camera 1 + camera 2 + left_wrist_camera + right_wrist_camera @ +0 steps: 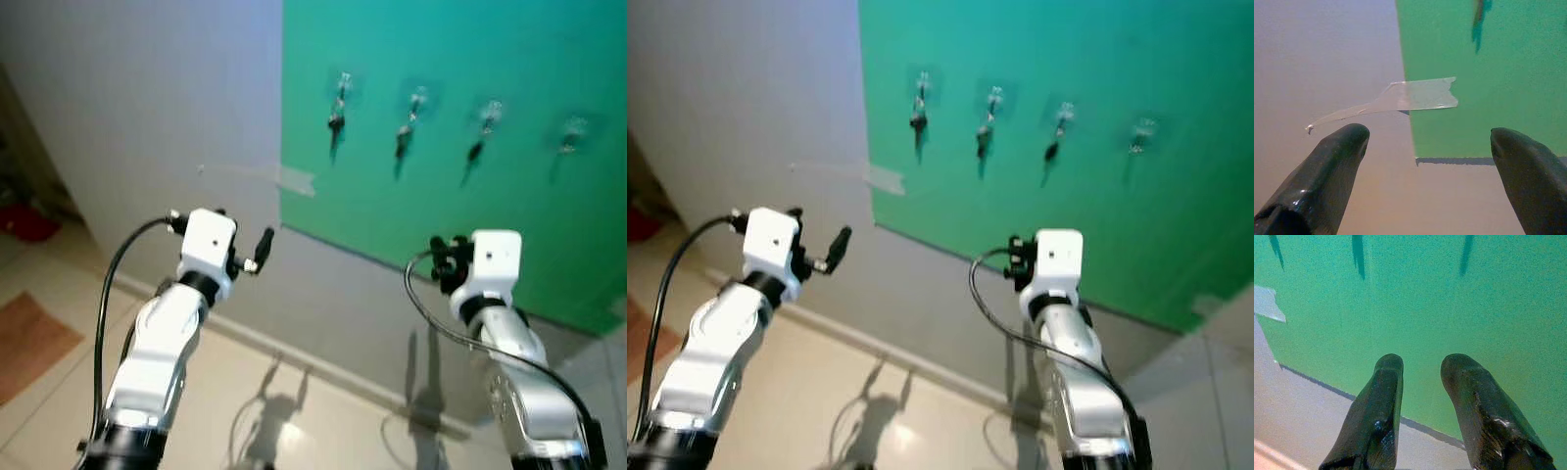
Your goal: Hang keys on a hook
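Four hooks (pixel 411 103) sit in a row on the green board (pixel 509 215), up above and ahead of both grippers. Three have keys (pixel 336 119) dangling. Left gripper (pixel 1430 142) is spread wide, empty, pointing at the tape (pixel 1420 95) on the board's edge. Right gripper (pixel 1422 364) is slightly parted, also empty.

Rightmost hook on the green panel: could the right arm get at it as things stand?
Probably yes. The rightmost hook looks bare, and nothing stands between it and the right gripper, which faces the green panel lower down with jaws apart and empty. It would need to rise.
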